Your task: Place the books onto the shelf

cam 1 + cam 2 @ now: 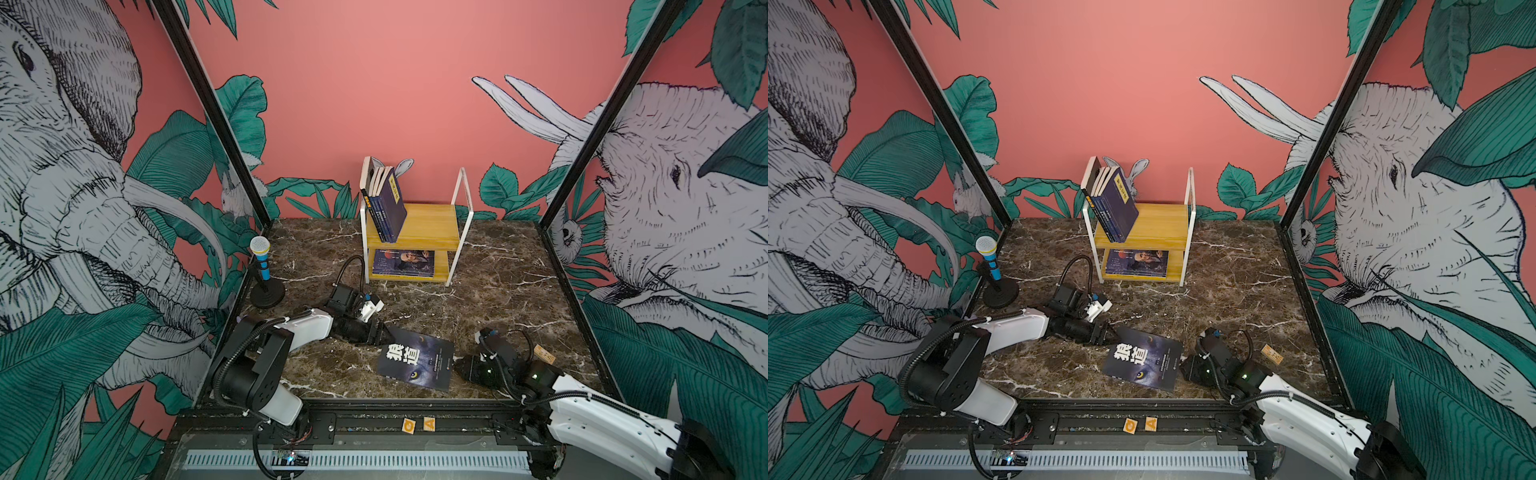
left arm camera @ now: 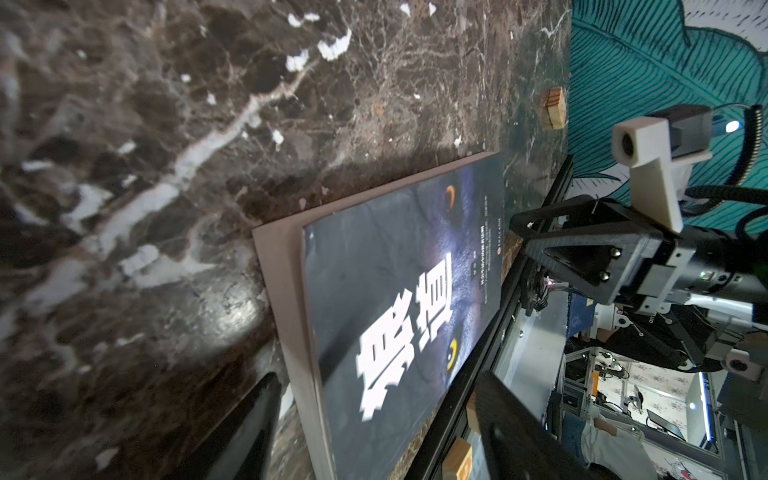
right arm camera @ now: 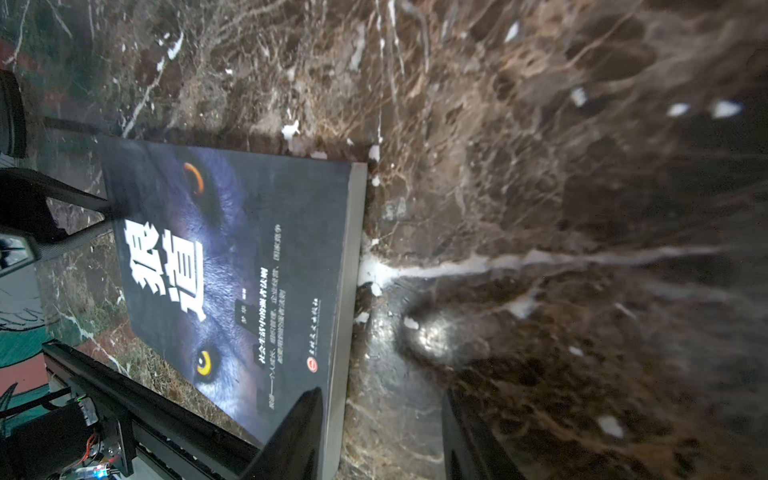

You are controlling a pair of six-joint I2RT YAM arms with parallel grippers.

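Shelf (image 1: 432, 226): navy books (image 1: 392, 203) on top, purple books (image 1: 405, 262) below; left fingers (image 2: 245, 428) and right fingers (image 3: 295, 432) apart astride the black book (image 1: 415, 361).

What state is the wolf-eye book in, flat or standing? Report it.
Flat: the wolf-eye book lies cover up on the marble table, not on the shelf.

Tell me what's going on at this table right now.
Two robot arms are shelving books. The black wolf-eye book lies flat on the marble table near the front. The left gripper is at its far left corner and the right gripper at its right edge, both low, jaws apart around the edge, not clamped. On the shelf at the back, navy books lean on the top board and purple books lie flat below.
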